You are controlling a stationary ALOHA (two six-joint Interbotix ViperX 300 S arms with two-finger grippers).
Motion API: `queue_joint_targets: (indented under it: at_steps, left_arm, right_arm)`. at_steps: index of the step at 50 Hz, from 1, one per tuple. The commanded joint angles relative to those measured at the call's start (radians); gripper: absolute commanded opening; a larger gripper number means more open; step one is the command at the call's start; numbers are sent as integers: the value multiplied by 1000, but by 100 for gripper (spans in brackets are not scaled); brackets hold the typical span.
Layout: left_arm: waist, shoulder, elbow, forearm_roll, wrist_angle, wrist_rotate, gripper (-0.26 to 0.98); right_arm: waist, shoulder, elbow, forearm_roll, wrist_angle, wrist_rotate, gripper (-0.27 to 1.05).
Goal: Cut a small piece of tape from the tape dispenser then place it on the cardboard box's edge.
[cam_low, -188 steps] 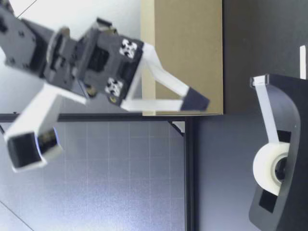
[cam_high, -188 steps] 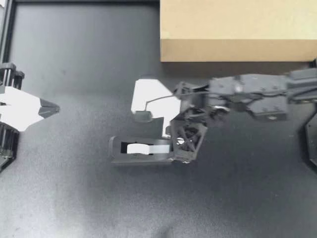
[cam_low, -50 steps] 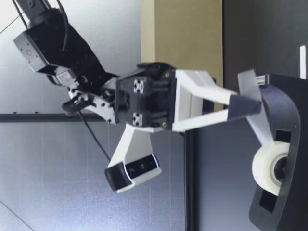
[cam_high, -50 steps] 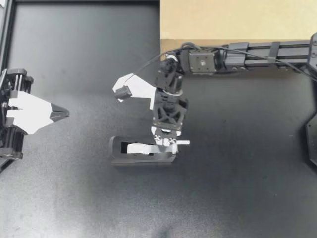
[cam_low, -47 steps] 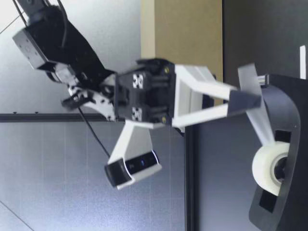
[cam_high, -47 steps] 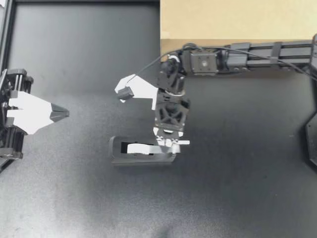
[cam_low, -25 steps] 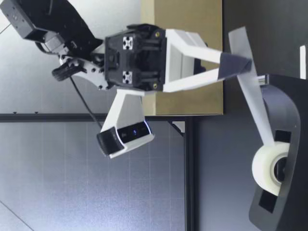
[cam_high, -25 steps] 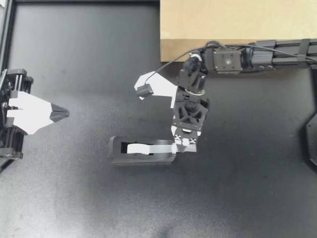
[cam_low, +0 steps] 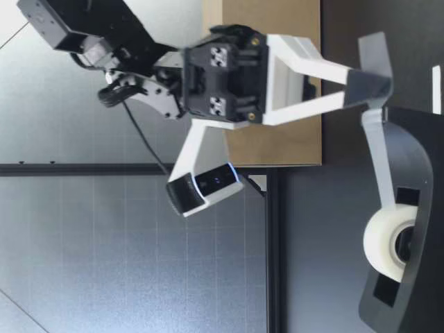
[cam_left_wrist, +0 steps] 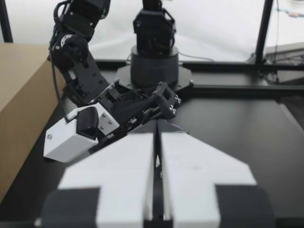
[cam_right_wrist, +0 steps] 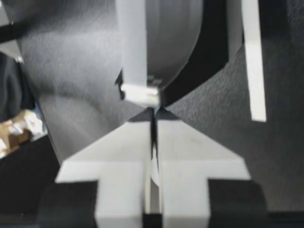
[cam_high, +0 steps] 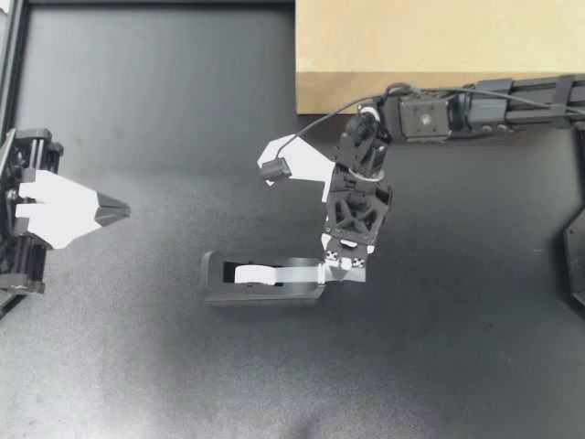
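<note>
A black tape dispenser (cam_high: 219, 279) with a white roll (cam_high: 251, 273) lies mid-table. My right gripper (cam_high: 341, 266) points down just past the dispenser's cutter end, shut on the free end of the tape strip (cam_high: 300, 272). In the low view the tape strip (cam_low: 378, 173) runs taut from the roll (cam_low: 385, 243) over the cutter to my right gripper (cam_low: 374, 82). In the right wrist view the fingertips (cam_right_wrist: 153, 113) pinch the tape (cam_right_wrist: 133, 42) just past the cutter. My left gripper (cam_high: 117, 212) rests shut at the left edge, holding nothing. The cardboard box (cam_high: 439, 46) stands at the back right.
In the left wrist view my left gripper (cam_left_wrist: 156, 138) faces the right arm (cam_left_wrist: 118, 107), with the box (cam_left_wrist: 19, 104) beside it. A black frame rail (cam_high: 14, 55) borders the table's left side. Bare black mat lies in front of the dispenser.
My right gripper has drawn the tape out away from the roll, rising, then sunk back toward the cutter end. The left arm has moved only slightly.
</note>
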Motion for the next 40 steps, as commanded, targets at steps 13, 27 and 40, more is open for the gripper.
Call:
queue_joint_targets:
  at_steps: [13, 27, 40]
  left_arm:
    - [-3, 18, -12, -17, -5, -2, -13]
    - [-3, 166, -57, -43, -15, 0, 5]
    - [-3, 331, -149, -43, -49, 5, 49]
  right_arm:
    - [-8, -46, 48, -23, -54, 0, -9]
    - [6, -284, 25, -215, -103, 52, -9]
    - [120, -364, -52, -525, -121, 209, -9]
